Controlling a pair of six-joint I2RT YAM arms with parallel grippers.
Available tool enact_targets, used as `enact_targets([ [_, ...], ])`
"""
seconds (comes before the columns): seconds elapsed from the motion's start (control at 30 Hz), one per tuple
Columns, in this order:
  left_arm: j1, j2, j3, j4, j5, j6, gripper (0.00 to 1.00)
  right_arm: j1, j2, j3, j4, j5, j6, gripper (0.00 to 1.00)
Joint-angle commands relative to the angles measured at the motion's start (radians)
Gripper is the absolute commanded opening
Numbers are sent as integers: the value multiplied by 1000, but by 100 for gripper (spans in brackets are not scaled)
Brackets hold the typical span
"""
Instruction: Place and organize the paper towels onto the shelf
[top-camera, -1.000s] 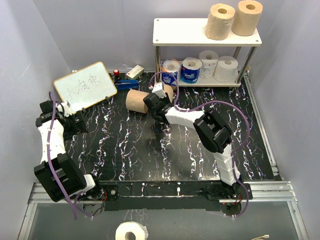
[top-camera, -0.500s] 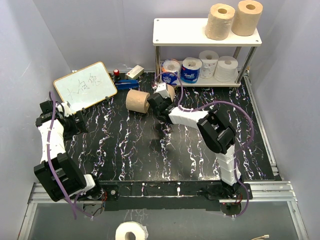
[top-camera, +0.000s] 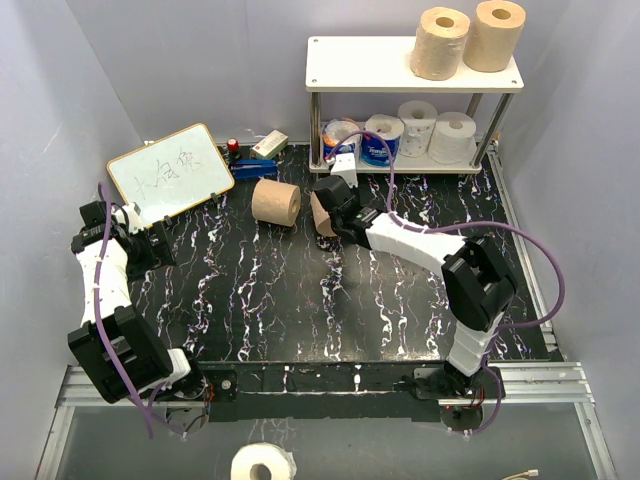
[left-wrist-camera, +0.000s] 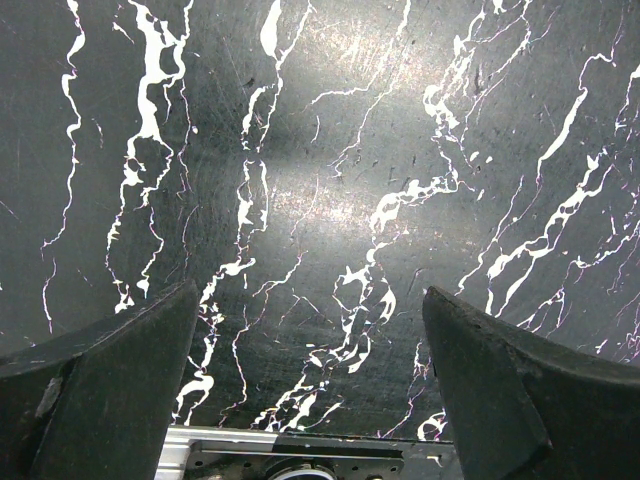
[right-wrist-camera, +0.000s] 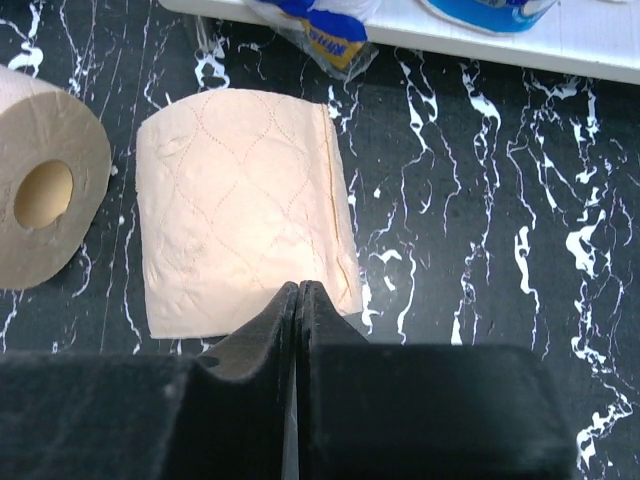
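Note:
The shelf (top-camera: 370, 65) stands at the back right. Two tan paper towel rolls (top-camera: 440, 43) (top-camera: 493, 35) stand on its cream top board. Two blue-and-white wrapped rolls (top-camera: 383, 140) and two white rolls (top-camera: 452, 137) sit on the lower board (right-wrist-camera: 600, 45). Two tan rolls lie on the table: one (top-camera: 276, 203) at left (right-wrist-camera: 45, 195), one (top-camera: 320, 212) beside my right gripper (top-camera: 338, 205). In the right wrist view that gripper (right-wrist-camera: 300, 287) is shut and empty, its tips at the near edge of this roll (right-wrist-camera: 240, 210). My left gripper (left-wrist-camera: 310, 330) is open and empty above the table at left (top-camera: 150, 245).
A wood-framed whiteboard (top-camera: 170, 172) leans at the back left. A blue tool (top-camera: 252, 170), a small white box (top-camera: 269, 145) and a red item (top-camera: 233, 148) lie behind the rolls. A white roll (top-camera: 262, 463) sits below the table's near edge. Walls close in on both sides.
My right arm's elbow has swung right and the gripper has shifted slightly right. The tan roll beside it has shifted from near the shelf toward the front. The left arm has not moved.

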Motion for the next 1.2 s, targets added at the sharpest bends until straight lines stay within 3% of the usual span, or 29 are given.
enact_targets([
  [0.0,4,-3,-3,-10,15,10,93,7,-52,-30,-55,-27,61,0],
  [0.1,4,-4,-2,-10,18,12,93,11,-99,-52,-108,-39,87,0],
  [0.13,4,-4,-2,-11,18,12,93,11,-106,-63,-124,-31,92,6],
  [0.2,4,-4,-3,-10,19,12,93,13,-113,-80,-150,-27,95,32],
  [0.23,4,-3,-2,-11,20,12,93,15,-117,-87,-160,-18,96,57],
  [0.37,4,-3,-3,-11,22,13,93,22,-123,-94,-196,29,89,89],
  [0.77,4,-8,-2,-12,22,13,93,19,-9,-99,-50,151,-74,91],
  [1.17,4,-4,-2,-12,18,13,93,15,111,-66,75,171,-105,89],
])
